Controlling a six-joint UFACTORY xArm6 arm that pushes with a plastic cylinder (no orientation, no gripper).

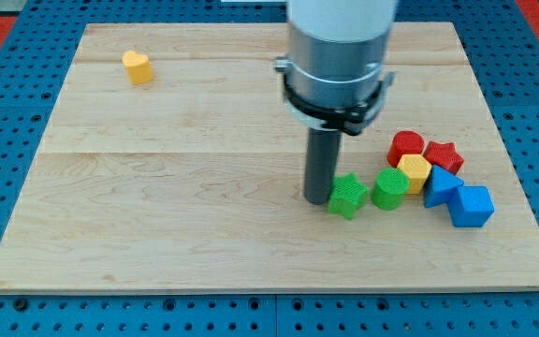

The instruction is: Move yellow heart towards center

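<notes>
The yellow heart (138, 66) lies near the top left corner of the wooden board (157, 187), alone. My tip (319, 197) rests on the board right of centre, touching the left side of a green star block (347, 196). The tip is far to the right of and below the yellow heart.
A cluster sits at the view's right: a green cylinder (389, 188), a yellow hexagonal block (414, 172), a red cylinder (405, 147), a red star (443, 155), a blue triangular block (440, 184) and a blue cube (472, 206). The arm's grey body (337, 56) hangs over the top centre.
</notes>
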